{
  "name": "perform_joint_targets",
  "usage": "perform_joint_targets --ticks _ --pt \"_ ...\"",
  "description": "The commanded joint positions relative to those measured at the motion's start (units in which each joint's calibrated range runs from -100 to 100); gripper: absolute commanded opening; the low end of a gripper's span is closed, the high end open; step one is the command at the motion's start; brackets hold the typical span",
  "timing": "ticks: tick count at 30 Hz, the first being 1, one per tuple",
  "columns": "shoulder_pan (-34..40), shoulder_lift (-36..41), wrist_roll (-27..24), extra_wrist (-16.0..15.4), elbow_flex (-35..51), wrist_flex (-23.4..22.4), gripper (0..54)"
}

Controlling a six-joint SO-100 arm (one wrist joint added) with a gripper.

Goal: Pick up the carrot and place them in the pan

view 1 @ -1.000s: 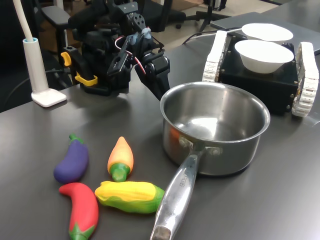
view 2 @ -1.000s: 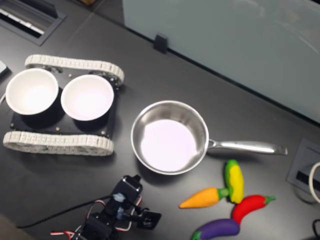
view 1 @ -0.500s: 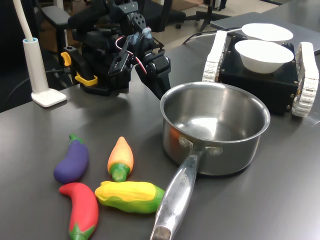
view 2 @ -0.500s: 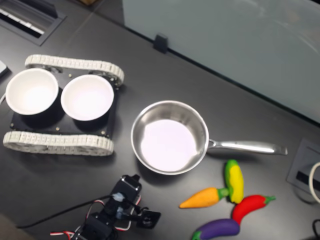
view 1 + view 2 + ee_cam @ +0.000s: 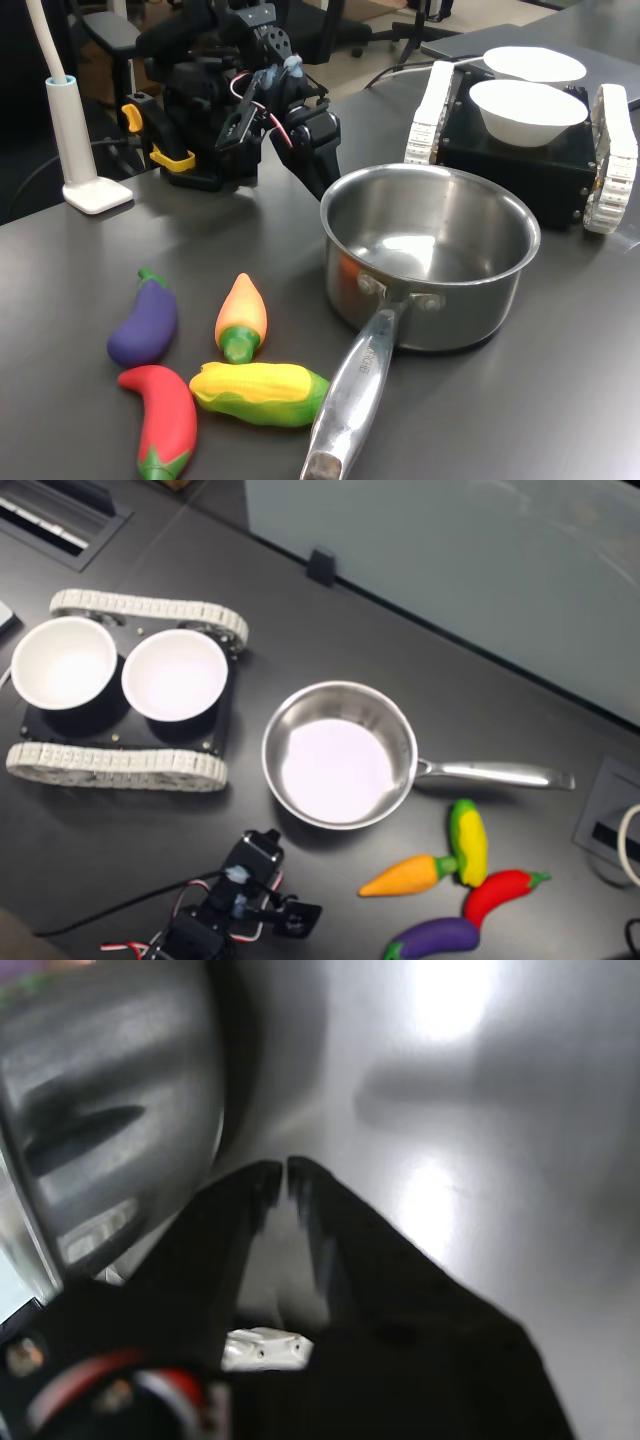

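The carrot [image 5: 241, 312] lies on the dark table with its green stem toward the camera, left of the pan's handle; in the second exterior view the carrot [image 5: 405, 876] sits below the handle. Nothing lies inside the steel pan [image 5: 450, 300] [image 5: 340, 760]. My gripper [image 5: 322, 192] [image 5: 267, 838] points down at the table just beside the pan's rim, well away from the carrot. The wrist view has the gripper [image 5: 278, 1170] shut with nothing between its black fingers, and the pan's wall [image 5: 110, 1110] close beside it.
A purple eggplant [image 5: 145, 322], a red chili [image 5: 163, 415] and a yellow corn cob [image 5: 258, 391] lie around the carrot. Two white bowls [image 5: 527, 110] sit on a black tracked base behind the pan. A white lamp base [image 5: 92, 190] stands at the first exterior view's left.
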State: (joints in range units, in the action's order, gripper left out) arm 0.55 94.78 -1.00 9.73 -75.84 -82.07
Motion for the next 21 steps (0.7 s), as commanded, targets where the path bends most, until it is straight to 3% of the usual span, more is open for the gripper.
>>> perform_joint_targets --ticks 1,21 --pt "-0.1 0.7 0.1 -0.2 1.1 1.7 0.1" --pt "1.6 0.6 1.1 -0.2 1.9 0.0 0.2"
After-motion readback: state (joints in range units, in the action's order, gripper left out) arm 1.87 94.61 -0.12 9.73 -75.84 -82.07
